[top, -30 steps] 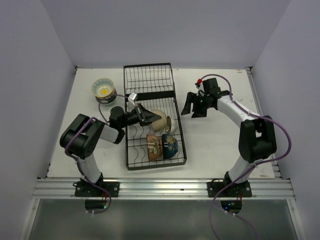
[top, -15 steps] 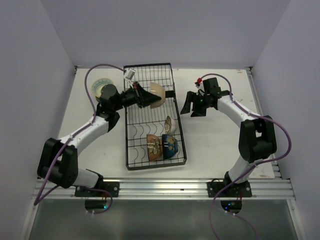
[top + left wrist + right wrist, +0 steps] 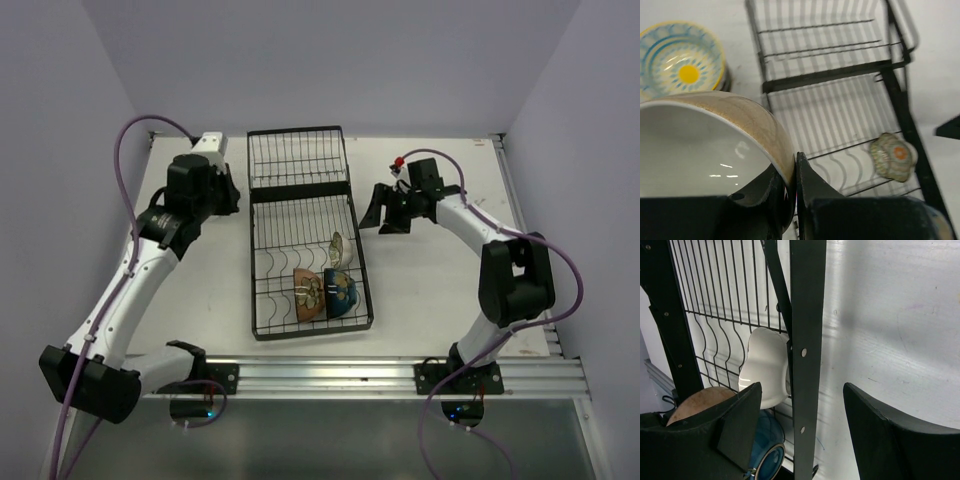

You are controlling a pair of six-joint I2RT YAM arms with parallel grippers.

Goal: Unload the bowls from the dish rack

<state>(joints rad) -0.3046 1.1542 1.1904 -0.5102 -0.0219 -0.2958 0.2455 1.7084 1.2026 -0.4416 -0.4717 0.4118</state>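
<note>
The dish rack (image 3: 305,230) lies lengthwise down the middle of the white table (image 3: 430,290), its far section bare wire. Its near section holds three bowls on edge between the curved dividers. A small bowl (image 3: 337,248) stands toward the rack's right side. Nearer, a brown bowl (image 3: 308,292) and a blue bowl (image 3: 340,292) stand side by side, touching.

Left of the rack's far end, the left gripper (image 3: 790,175) is clamped on the rim of a beige bowl (image 3: 705,145) with a white inside, one finger inside the rim and one outside. The bowl is held above the table, outside the rack. Just beyond it, a patterned bowl (image 3: 680,60) with a yellow centre and blue rings sits mouth up on the table, near the rack's far left corner. A dark edge shows under it.

On the rack's right, the right gripper (image 3: 385,210) holds nothing. Its jaws are spread wide and face the rack's right side rail without touching it.

The table top is plain matte white, with faint scuffs visible in the right wrist view. An aluminium rail (image 3: 330,378) runs along its near edge, carrying both arm bases. Plain pale lavender-grey walls (image 3: 330,60) close in the left, far and right sides.
</note>
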